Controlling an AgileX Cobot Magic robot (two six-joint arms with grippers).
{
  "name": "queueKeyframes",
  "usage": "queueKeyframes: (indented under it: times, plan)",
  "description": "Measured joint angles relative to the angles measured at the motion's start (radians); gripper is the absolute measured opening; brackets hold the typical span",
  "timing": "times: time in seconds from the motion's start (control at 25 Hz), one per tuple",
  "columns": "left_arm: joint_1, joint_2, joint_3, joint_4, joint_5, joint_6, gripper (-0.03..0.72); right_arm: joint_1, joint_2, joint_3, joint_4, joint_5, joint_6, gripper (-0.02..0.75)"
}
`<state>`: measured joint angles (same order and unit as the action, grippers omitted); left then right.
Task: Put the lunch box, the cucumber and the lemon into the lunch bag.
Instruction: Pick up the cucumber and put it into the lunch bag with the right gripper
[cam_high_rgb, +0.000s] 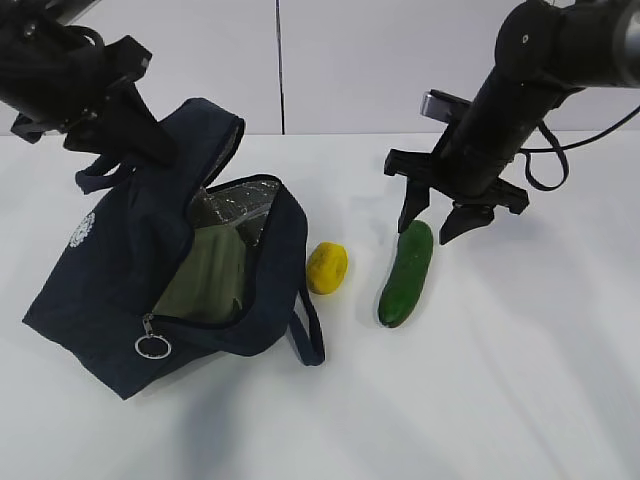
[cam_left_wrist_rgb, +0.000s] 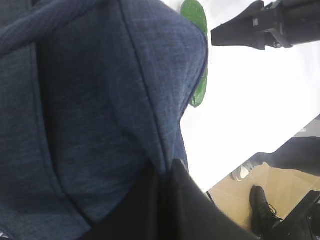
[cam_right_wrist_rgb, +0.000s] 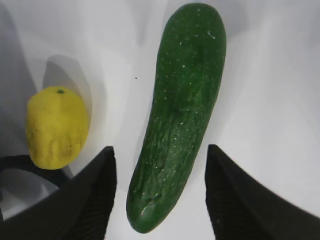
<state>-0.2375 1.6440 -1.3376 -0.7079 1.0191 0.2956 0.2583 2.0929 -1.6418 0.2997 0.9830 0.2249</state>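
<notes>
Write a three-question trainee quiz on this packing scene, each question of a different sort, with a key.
1. True or false: the lunch box already sits inside the lunch bag.
2. The right gripper, jaws open, is above which item? A) lemon B) cucumber C) the zipper ring
3. Fill in: the left gripper is shut on the bag's ____.

Key: 1 true; 2 B; 3 fabric.

No readable text; lunch bag (cam_high_rgb: 110, 270) bears small white round emblem, illegible.
</notes>
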Motion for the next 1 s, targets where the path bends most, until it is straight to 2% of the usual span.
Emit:
queueKeyframes:
  times: [0.2, 0.4, 0.48, 0.84, 1.0]
  plan:
    - [0.0, 0.0, 0.0, 0.0, 0.0, 0.0, -0.001, 0.0, 0.018, 0.0, 0.002, -0.026, 0.0, 0.43]
    - [0.0, 0.0, 0.0, 0.0, 0.0, 0.0, -0.001, 0.0, 0.025, 0.0, 0.002, -0.059, -0.016, 0.552]
    - [0.0, 0.0, 0.0, 0.0, 0.0, 0.0, -0.001, 0.0, 0.026, 0.0, 0.0, -0.076, -0.016, 0.577]
    - [0.0, 0.0, 0.0, 0.0, 0.0, 0.0, -0.001, 0.0, 0.035, 0.0, -0.077, -0.122, 0.016, 0.591]
    - [0.0, 0.0, 0.0, 0.0, 0.0, 0.0, -0.001, 0.0, 0.057, 0.0, -0.055, -0.124, 0.027, 0.592]
